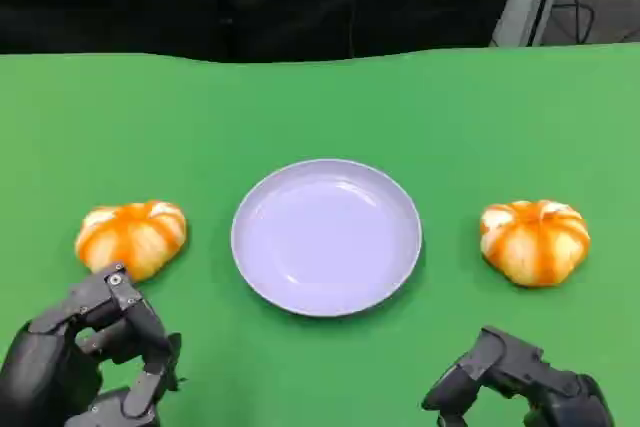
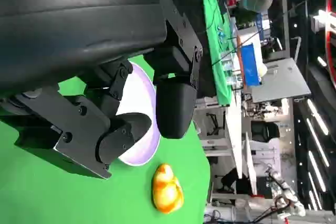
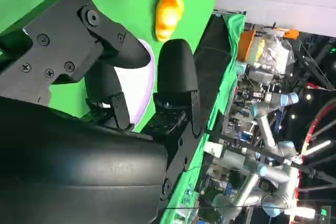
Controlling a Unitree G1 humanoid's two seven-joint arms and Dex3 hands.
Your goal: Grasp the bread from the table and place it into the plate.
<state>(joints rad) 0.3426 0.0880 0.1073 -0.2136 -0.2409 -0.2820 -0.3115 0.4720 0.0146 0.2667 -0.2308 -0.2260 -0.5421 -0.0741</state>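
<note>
Both the left hand [image 1: 95, 362] and right hand [image 1: 515, 382] hold nothing, fingers apart; no writing is legible.

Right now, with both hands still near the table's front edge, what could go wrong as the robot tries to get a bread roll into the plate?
1. Two rolls lie on the table, the left roll and the right roll, so both hands might reach at once and meet over the plate.
2. The left hand sits very close to the left roll and could nudge it away before gripping.
3. The plate is shallow; a roll dropped near its rim may roll back out.
</note>
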